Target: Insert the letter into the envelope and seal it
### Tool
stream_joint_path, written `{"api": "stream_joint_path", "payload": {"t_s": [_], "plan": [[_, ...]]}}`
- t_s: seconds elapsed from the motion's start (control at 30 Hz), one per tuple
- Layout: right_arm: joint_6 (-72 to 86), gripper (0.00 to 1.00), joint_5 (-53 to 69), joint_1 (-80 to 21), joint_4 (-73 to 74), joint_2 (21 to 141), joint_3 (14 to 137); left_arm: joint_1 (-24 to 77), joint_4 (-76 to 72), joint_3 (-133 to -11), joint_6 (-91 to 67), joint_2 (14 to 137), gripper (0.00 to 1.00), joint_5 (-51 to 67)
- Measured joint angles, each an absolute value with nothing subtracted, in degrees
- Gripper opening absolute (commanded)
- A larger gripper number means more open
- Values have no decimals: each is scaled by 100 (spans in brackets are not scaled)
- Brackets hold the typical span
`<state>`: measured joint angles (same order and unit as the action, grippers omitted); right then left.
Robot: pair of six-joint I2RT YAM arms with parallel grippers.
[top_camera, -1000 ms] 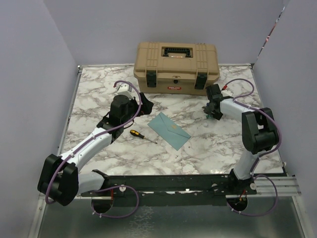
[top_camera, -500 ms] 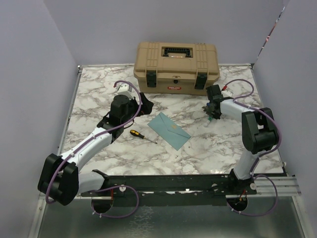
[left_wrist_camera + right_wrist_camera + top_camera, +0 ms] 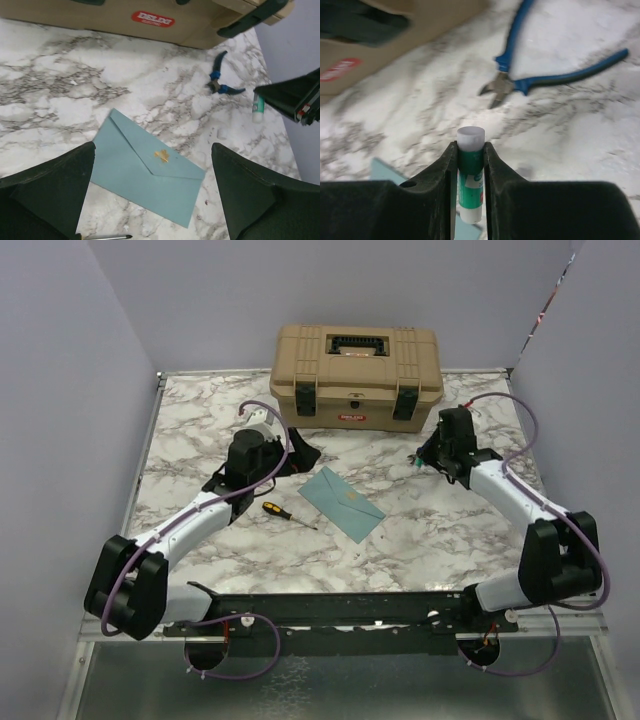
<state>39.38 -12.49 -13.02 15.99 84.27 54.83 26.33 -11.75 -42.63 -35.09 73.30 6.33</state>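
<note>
A: Where is the envelope?

B: Flat on the worktop, in the middle between the 2 arms. Its triangular flap is folded down, with a small gold mark at the tip. It lies in the same place and at the same angle as 1 second ago.

A: And the left hand?

B: Spread as wide as it goes and holding nothing. Its 2 fingers frame the envelope in the wrist view, above it and not touching. It was just as wide 1 second ago, though the arm has shifted slightly.

A: What about the right hand?

B: That is the main change. 1 second ago its fingers stood wider. Now they are pinched onto a green glue stick, which sits upright between them with its white end showing past the fingertips. The right arm has also swung, so its elbow sits further out to the right and nearer the front edge.

A: Is the stick off the worktop?

B: Yes, it is.

A: What else is around?

B: Blue-handled pliers lie just beyond the glue stick. A yellow-handled screwdriver lies just left of the envelope, unmoved. A tan toolbox stands shut at the back.
</note>
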Motion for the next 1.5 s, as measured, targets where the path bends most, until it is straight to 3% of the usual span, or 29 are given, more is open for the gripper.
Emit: {"api": "stream_joint_path", "payload": {"t_s": [0.27,0.5,0.73,1.0,1.23,1.5], "plan": [[3769,16,423,-1302,480,7627,5271,2733,-1741,-4464,-3758,7524,99,1688],[4191,16,1809,-1708,-792,7502,4853,3391,-2279,-4842,-3951,7878,98,2189],[4797,16,2536,-1997,-1774,7406,4792,3583,-2707,-4845,-4460,8267,84,2255],[5148,16,2810,-2060,-2189,7387,4652,3570,-3461,-4842,-5140,8449,77,2364],[5297,16,2934,-2102,-2370,7387,4644,3570,-3876,-4842,-5516,8726,53,2556],[5310,16,3089,-2104,-2394,7395,4630,3570,-4086,-4925,-5640,8860,49,2742]]}}
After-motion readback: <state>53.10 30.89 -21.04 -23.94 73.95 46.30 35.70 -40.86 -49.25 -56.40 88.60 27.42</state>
